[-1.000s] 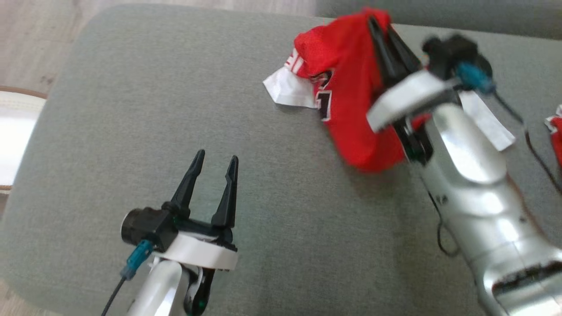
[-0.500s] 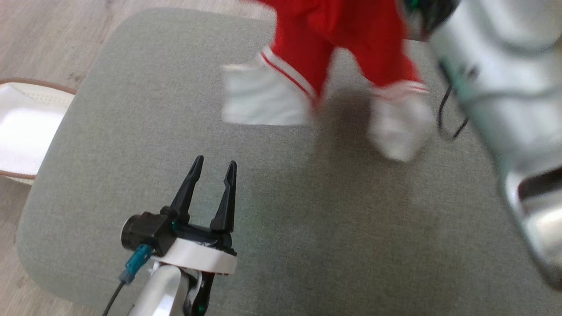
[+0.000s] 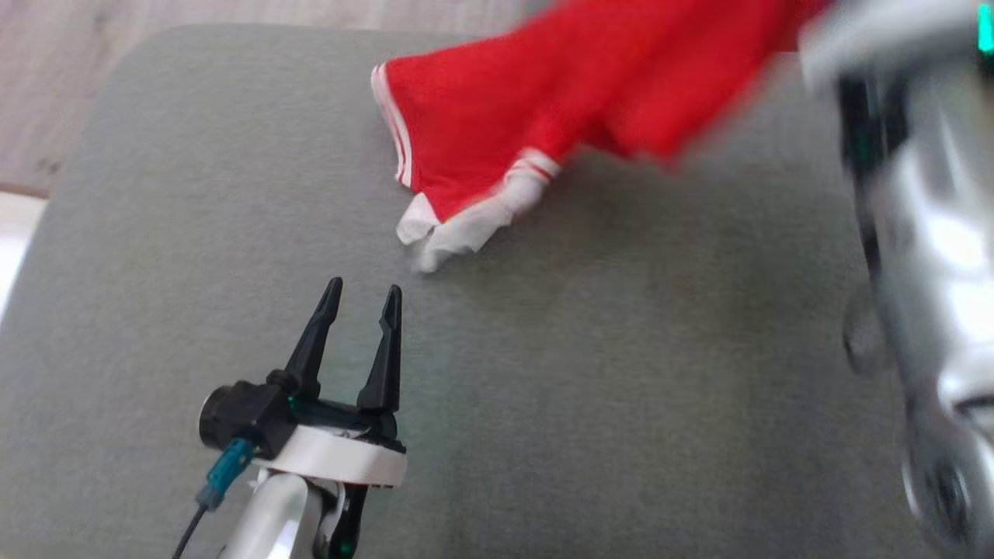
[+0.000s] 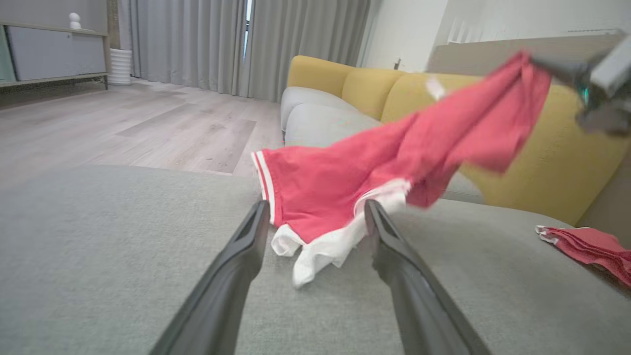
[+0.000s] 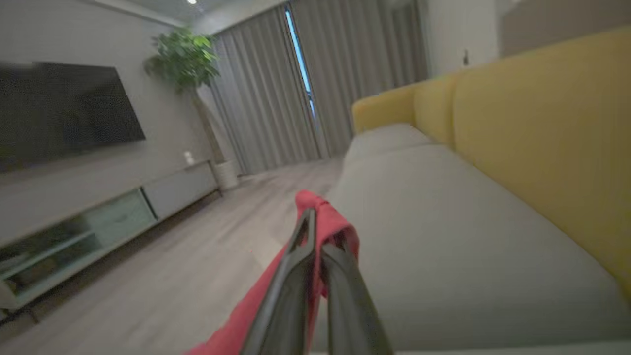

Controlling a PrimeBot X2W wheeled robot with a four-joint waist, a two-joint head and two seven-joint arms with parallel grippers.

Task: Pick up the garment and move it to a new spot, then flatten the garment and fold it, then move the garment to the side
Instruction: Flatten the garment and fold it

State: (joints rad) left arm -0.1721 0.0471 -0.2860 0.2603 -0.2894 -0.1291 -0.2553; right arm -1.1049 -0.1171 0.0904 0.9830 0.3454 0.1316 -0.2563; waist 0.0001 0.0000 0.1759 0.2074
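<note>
The garment (image 3: 543, 109) is red with white trim. It hangs stretched from the upper right down to the grey cushion (image 3: 582, 388), where its white hem (image 3: 458, 229) touches. My right gripper (image 5: 318, 231) is shut on a bunched red edge of the garment (image 5: 325, 222), held high in the air; its pale forearm (image 3: 932, 272) fills the right side of the head view. My left gripper (image 3: 361, 299) stands open just above the cushion, a little short of the hem, nothing between its fingers. In the left wrist view the garment (image 4: 374, 172) hangs ahead between the fingers (image 4: 246, 246).
A second red cloth (image 4: 586, 246) lies on the cushion at the right. A yellow sofa back (image 4: 557, 153) rises behind it. Wooden floor (image 3: 233, 12) lies beyond the cushion's far edge, with a TV cabinet (image 5: 98, 222) across the room.
My right arm has lifted the garment off the cushion and swung it up to the right, so it now hangs stretched out. The head camera shifted. My left gripper stayed open in place.
</note>
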